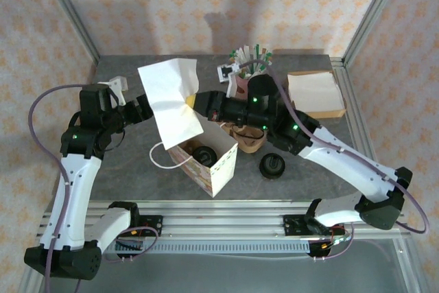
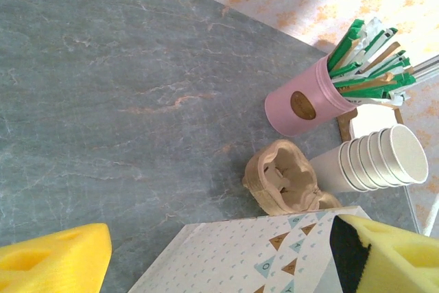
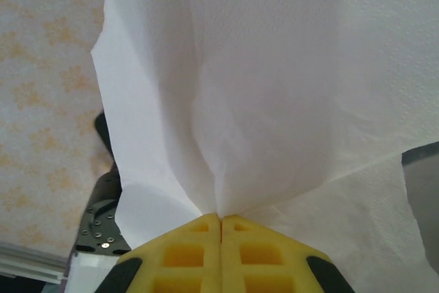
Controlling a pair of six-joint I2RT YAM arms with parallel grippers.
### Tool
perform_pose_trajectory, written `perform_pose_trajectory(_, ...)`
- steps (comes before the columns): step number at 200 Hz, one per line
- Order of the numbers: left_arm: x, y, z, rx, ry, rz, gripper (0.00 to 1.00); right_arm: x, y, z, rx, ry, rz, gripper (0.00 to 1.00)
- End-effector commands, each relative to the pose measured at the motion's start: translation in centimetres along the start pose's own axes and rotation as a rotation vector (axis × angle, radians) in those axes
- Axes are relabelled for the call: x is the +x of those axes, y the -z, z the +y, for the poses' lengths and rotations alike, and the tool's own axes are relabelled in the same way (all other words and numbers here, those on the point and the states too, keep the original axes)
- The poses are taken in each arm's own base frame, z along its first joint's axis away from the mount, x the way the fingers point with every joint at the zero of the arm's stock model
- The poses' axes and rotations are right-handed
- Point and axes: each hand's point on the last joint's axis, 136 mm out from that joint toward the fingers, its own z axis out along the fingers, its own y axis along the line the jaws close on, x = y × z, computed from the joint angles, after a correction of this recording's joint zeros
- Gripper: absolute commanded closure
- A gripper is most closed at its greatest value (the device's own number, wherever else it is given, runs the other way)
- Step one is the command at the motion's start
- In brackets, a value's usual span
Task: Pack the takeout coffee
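The patterned paper bag point(image 1: 218, 169) stands open in the middle of the table. Inside it sits the takeout coffee point(image 1: 203, 154), a black dome lid seen from above. My right gripper point(image 1: 194, 101) is above the bag's far side, shut on a large white napkin point(image 1: 168, 94). In the right wrist view the yellow pads point(image 3: 199, 238) meet with the napkin point(image 3: 274, 87) pinched between them. My left gripper point(image 1: 142, 109) hovers left of the napkin, open. Its yellow fingers point(image 2: 55, 255) stand wide apart above the table, left of the bag.
A second black round lid piece point(image 1: 271, 165) rests on the table right of the bag. Behind are a pink tub of stirrers point(image 2: 305, 104), stacked cream cups point(image 2: 374, 159), a pulp cup carrier point(image 2: 281, 183) and a napkin pile point(image 1: 315, 94). Metal frame posts stand at the corners.
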Motion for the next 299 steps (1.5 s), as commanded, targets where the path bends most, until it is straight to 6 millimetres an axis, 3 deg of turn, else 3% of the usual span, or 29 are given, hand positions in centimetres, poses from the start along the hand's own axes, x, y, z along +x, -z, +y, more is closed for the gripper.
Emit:
perform_pose_trajectory(1, -0.5, 0.9, -0.6, 0.002, -0.004, -0.030, 0.16, -0.6, 0.0, -0.1, -0.045, -0.106, -0.065, 1.00)
perform_pose_trajectory(47, -0.5, 1.2, -0.7, -0.004, -0.007, -0.036, 0.15, 2.8, -0.6, -5.1, 0.076, -0.203, -0.003, 1.00)
perform_pose_trajectory(91, -0.4, 1.1, -0.8, -0.002, -0.008, -0.033, 0.16, 2.8, 1.9, -9.2, 0.322, -0.089, -0.030, 1.00)
perform_pose_trajectory(137, -0.4, 1.2, -0.8, -0.002, -0.012, -0.033, 0.16, 4.7, 1.1, -10.7, 0.390, -0.059, 0.085, 1.00)
perform_pose_trajectory(206, -0.1, 1.1, -0.9, 0.001, -0.017, -0.026, 0.16, 5.8, 2.3, -14.3, 0.622, 0.083, 0.221, 1.00)
perform_pose_trajectory(299, -0.3, 1.3, -1.2, 0.008, -0.026, -0.025, 0.16, 8.4, 1.5, -16.1, 0.743, 0.219, 0.405, 1.00)
